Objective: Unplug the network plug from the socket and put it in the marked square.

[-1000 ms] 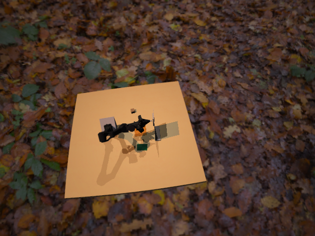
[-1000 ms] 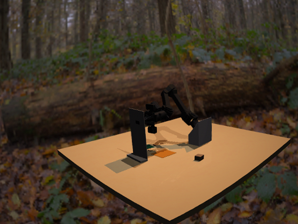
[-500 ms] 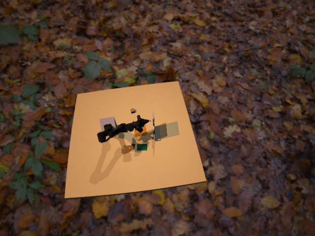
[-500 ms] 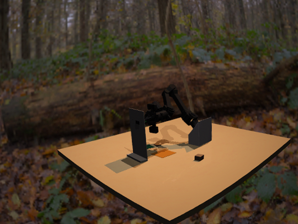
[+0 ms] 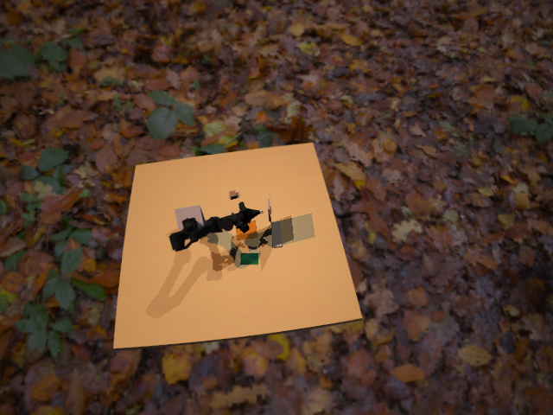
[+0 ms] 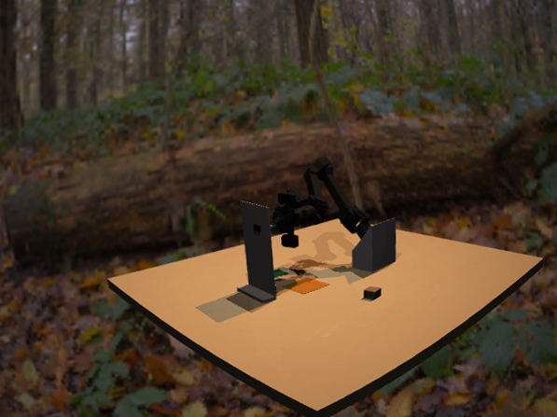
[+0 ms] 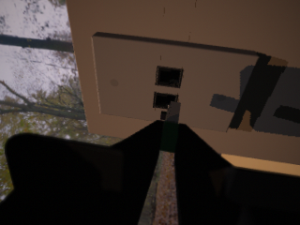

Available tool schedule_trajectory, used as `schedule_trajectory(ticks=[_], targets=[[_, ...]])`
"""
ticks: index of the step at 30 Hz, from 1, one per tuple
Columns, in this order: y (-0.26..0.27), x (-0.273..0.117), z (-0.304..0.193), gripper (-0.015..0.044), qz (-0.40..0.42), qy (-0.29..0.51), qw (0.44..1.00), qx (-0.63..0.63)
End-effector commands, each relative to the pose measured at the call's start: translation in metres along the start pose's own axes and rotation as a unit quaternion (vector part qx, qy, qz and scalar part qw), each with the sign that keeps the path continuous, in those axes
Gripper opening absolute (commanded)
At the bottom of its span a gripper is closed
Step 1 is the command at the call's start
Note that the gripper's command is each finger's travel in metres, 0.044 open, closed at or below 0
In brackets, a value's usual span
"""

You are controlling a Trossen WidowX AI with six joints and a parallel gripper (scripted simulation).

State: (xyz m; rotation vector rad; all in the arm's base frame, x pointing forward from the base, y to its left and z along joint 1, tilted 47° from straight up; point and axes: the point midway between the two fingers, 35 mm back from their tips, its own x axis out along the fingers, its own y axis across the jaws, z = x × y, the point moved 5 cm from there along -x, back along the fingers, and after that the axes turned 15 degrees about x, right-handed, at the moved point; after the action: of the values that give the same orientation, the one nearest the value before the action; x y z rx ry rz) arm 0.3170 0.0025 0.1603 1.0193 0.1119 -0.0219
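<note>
My gripper point(image 5: 260, 212) point(image 6: 274, 225) point(image 7: 170, 128) is shut on the network plug point(image 7: 170, 137), a small green body with a pale front part that shows between the fingertips in the wrist view. The upright panel point(image 5: 269, 207) point(image 6: 259, 260) point(image 7: 128, 70) stands in front of the fingertips. The plug is out of the socket, and a gap shows between the fingertips and the panel. The panel has two dark square openings and a smaller one below them. An orange square point(image 5: 245, 233) point(image 6: 309, 285) lies flat on the table, below the gripper. The tab cannot be made out.
A green rectangle point(image 5: 249, 258) point(image 6: 279, 272) lies flat near the orange square. A small dark block point(image 5: 233, 194) point(image 6: 372, 293) stands apart on the table point(image 5: 232, 303) point(image 6: 315, 359). A grey upright stand point(image 5: 189, 213) point(image 6: 384, 244) is by the arm's base.
</note>
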Motion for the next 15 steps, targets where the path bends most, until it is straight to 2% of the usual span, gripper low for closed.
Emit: schedule_trajectory(ticks=[1, 15], targets=[[0.0011, -0.0037, -0.0007, 0.0000, 0.003, -0.004, 1.000, 0.001], [-0.0002, -0.0112, -0.0053, 0.0000, 0.002, -0.004, 1.000, 0.001]])
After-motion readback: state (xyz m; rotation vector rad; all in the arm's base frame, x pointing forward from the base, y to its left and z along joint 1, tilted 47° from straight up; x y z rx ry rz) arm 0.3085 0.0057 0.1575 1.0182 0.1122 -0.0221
